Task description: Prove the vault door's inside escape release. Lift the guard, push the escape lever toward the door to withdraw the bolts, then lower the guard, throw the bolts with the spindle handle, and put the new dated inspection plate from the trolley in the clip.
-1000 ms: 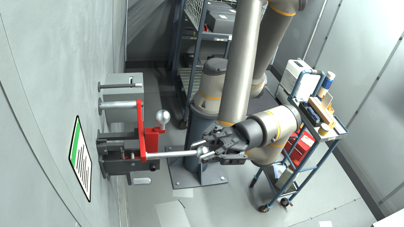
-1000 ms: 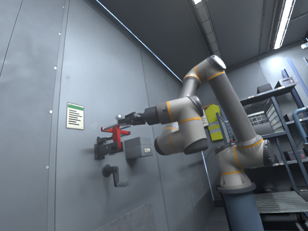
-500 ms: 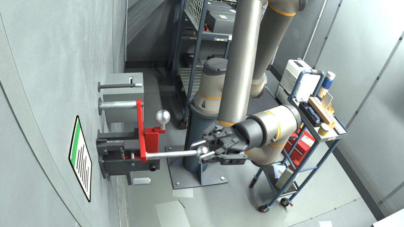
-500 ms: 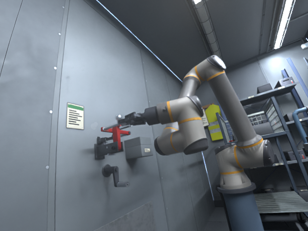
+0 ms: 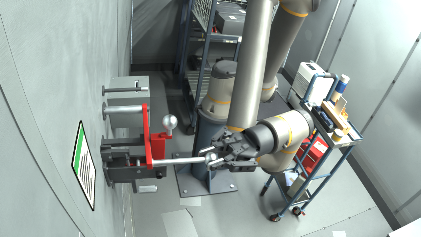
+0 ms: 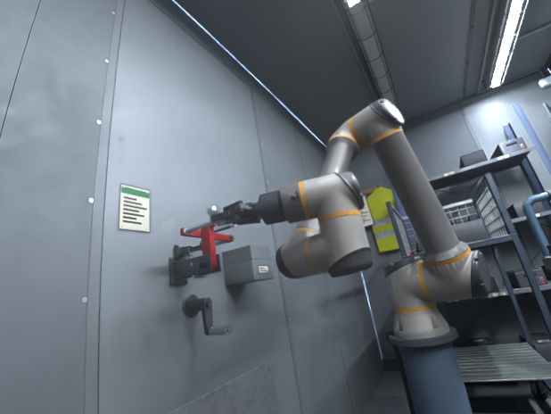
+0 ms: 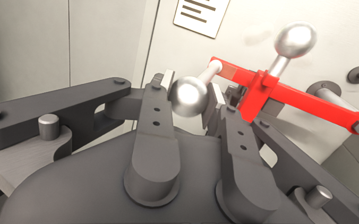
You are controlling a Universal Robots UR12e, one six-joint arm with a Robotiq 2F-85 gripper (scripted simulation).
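The guard is a red frame (image 5: 146,135) on the door's mechanism, with a steel rod ending in a ball knob (image 5: 210,157) that sticks out from the door. Beside it, the escape lever's ball knob (image 5: 169,121) rises from a red block (image 5: 157,143). The same two knobs show in the wrist camera, the guard's knob (image 7: 189,95) and the lever's knob (image 7: 295,39). The spindle handle (image 6: 206,315) hangs lower on the door. The trolley (image 5: 332,126) stands behind the arm with the plates on its tray. My gripper (image 5: 212,158) grips the guard's ball knob.
The vault door (image 5: 53,73) is close ahead, with a green-headed notice (image 5: 84,165) and a grey box (image 5: 129,100) on it. The arm's pedestal (image 5: 206,153) stands beside the mechanism. Shelving (image 5: 206,38) fills the far end.
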